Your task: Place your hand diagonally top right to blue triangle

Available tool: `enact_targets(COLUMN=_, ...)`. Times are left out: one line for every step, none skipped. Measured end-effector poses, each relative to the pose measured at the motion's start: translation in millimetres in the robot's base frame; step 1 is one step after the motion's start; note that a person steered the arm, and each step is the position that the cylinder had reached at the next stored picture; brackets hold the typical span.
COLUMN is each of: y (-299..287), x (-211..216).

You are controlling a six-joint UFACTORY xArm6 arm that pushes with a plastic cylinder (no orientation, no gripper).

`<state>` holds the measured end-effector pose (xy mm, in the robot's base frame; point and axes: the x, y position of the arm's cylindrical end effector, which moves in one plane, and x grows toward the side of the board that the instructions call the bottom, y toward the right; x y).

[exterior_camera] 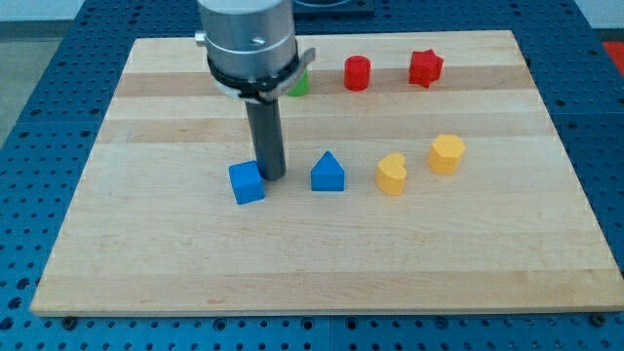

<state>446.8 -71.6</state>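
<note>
The blue triangle lies on the wooden board near the middle. My tip is down on the board to the triangle's left, with a small gap between them. The tip stands right beside a blue cube, at the cube's upper right edge, touching or nearly touching it. The rod rises from the tip to the arm's grey housing at the view's top.
A yellow heart-like block and a yellow hexagonal block lie right of the triangle. A red cylinder and a red star sit near the top edge. A green block is partly hidden behind the arm.
</note>
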Motion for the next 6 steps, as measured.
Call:
enact_targets(y=-2, x=-31)
enact_targets(y=9, x=-46)
enact_targets(y=34, x=-54)
enact_targets(y=71, x=-54)
enact_targets(y=104, x=-48)
enact_targets(y=123, x=-39)
